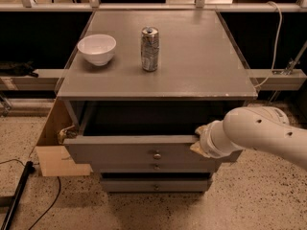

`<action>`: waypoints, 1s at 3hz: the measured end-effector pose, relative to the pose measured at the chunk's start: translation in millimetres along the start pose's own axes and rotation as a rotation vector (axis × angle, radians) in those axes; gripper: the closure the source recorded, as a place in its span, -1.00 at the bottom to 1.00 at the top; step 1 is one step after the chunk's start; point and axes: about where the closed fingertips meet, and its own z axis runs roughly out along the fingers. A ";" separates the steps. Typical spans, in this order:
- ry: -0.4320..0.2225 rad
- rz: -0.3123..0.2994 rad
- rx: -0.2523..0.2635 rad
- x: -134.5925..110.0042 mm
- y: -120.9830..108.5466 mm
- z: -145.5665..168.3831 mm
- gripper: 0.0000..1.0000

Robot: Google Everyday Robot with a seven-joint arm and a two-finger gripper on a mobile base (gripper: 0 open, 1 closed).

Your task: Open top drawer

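The top drawer (120, 151) of the grey cabinet stands pulled out toward me, its dark interior showing behind the front panel. Its small round metal knob (157, 155) sits at the centre of the front. My white arm (261, 133) reaches in from the right. My gripper (197, 139) is at the right end of the drawer front's top edge, against the panel, mostly hidden by the wrist.
A white bowl (97, 49) and a metal can (149, 48) stand on the cabinet top (192, 61). Two lower drawers (155, 187) with like knobs sit below. A cardboard box (50, 147) leans at the cabinet's left. A black cable (17, 195) lies on the speckled floor.
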 end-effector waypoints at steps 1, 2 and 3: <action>0.002 0.006 0.006 -2.6 -5.4 1.5 1.00; -0.003 0.014 -0.014 -0.3 0.5 3.3 1.00; -0.011 0.020 -0.021 4.9 5.2 -1.4 1.00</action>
